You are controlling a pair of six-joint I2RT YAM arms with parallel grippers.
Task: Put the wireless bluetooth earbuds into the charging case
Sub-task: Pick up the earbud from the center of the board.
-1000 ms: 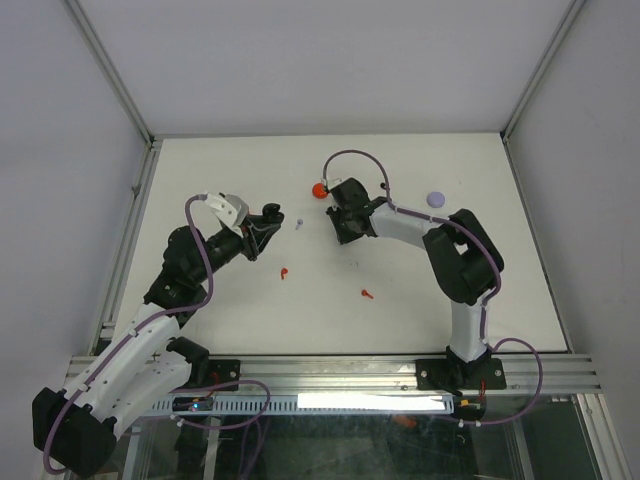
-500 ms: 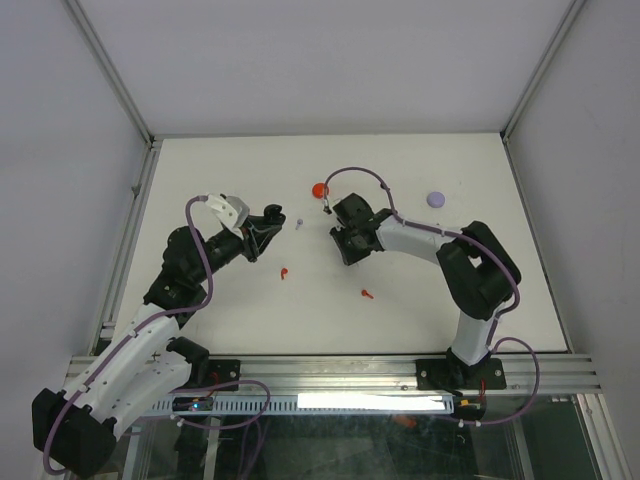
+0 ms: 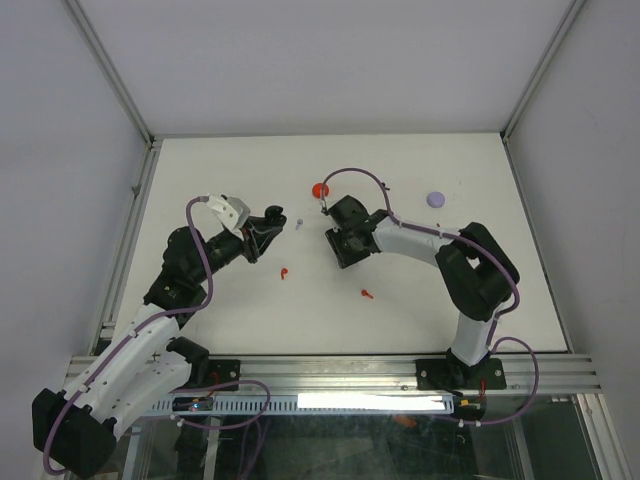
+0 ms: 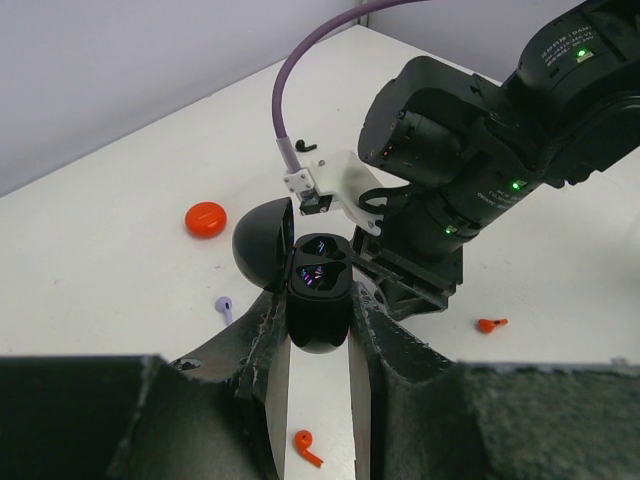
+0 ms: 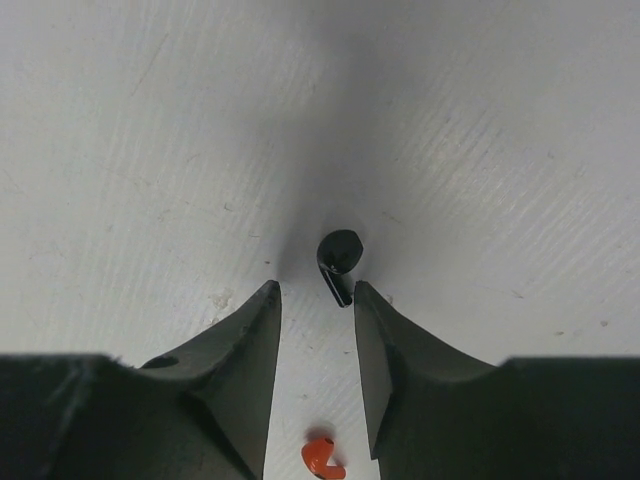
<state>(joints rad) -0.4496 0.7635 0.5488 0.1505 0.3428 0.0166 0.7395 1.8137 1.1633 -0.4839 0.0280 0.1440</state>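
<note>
The charging case (image 4: 318, 275) is being clamped by left gripper (image 4: 318, 330); black earbud (image 5: 340, 252), hidden overhead, is being flanked by parted right gripper (image 5: 315, 288).

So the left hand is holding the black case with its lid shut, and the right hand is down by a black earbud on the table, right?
No: the left wrist view shows the charging case in the left gripper with its lid open. The rest holds: the right gripper is down by a black earbud on the table.
</note>
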